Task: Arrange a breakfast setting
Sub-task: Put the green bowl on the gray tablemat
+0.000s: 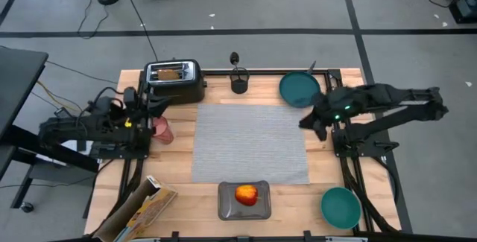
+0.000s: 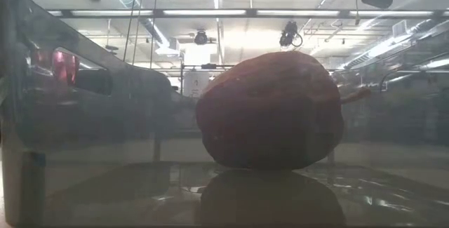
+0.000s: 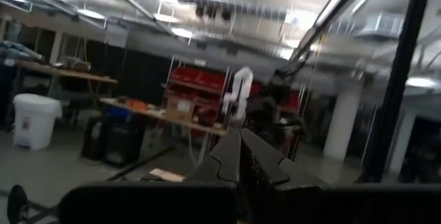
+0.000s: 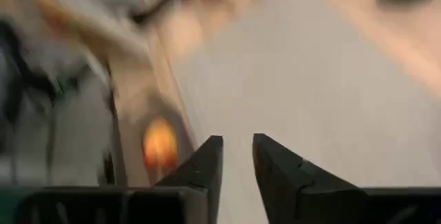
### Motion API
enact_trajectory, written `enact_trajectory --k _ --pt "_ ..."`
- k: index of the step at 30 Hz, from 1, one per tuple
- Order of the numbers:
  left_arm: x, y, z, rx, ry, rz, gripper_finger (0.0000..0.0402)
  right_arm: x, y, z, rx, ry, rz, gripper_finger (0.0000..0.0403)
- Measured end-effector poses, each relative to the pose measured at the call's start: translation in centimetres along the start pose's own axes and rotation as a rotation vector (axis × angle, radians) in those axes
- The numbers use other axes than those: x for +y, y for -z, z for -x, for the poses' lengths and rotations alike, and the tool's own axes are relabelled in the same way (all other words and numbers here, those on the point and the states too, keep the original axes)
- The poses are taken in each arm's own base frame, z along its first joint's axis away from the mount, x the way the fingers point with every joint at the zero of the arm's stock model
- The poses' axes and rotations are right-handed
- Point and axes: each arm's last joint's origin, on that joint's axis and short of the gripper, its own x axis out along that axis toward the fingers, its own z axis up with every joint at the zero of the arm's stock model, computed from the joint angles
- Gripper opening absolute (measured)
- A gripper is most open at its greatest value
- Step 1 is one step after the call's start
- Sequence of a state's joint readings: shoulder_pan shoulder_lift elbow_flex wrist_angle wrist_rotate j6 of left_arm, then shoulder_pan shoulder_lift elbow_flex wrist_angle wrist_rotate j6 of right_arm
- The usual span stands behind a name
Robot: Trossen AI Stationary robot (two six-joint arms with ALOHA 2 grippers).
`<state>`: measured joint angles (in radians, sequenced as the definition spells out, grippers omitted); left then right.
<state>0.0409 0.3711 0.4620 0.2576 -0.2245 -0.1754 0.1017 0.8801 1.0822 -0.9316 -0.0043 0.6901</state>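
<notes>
From overhead, left gripper [image 1: 153, 106] jaws shut; right gripper [image 1: 307, 123], seemingly empty, jaws slightly parted at the wrist.

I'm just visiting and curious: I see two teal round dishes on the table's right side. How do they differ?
The teal frying pan sits at the far right corner, just beyond the grey placemat; the teal bowl sits at the near right corner, well away from the mat. The pan looks wider and flatter, the bowl a bit smaller. The right gripper hovers close to the pan, not the bowl. Both are teal, round and look empty.
</notes>
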Motion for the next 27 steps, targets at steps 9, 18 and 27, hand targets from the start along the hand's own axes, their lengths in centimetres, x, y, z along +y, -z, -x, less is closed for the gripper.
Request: enact_trajectory --k 9,18,27 --pt "-1.5 -3.5 -4.2 0.220 -0.062 -0.112 0.0025 2.8 2.0 -2.3 0.382 0.214 -0.385 0.0181" --pt "-1.8 -4.1 -5.0 0.272 -0.089 -0.016 0.0083 6.7 7.4 -4.1 0.504 0.505 -0.878 0.0219" --pt "-2.5 -4.0 -5.0 0.286 0.029 0.020 0.0116 9.4 14.1 -8.9 0.606 0.698 -0.971 0.0220"
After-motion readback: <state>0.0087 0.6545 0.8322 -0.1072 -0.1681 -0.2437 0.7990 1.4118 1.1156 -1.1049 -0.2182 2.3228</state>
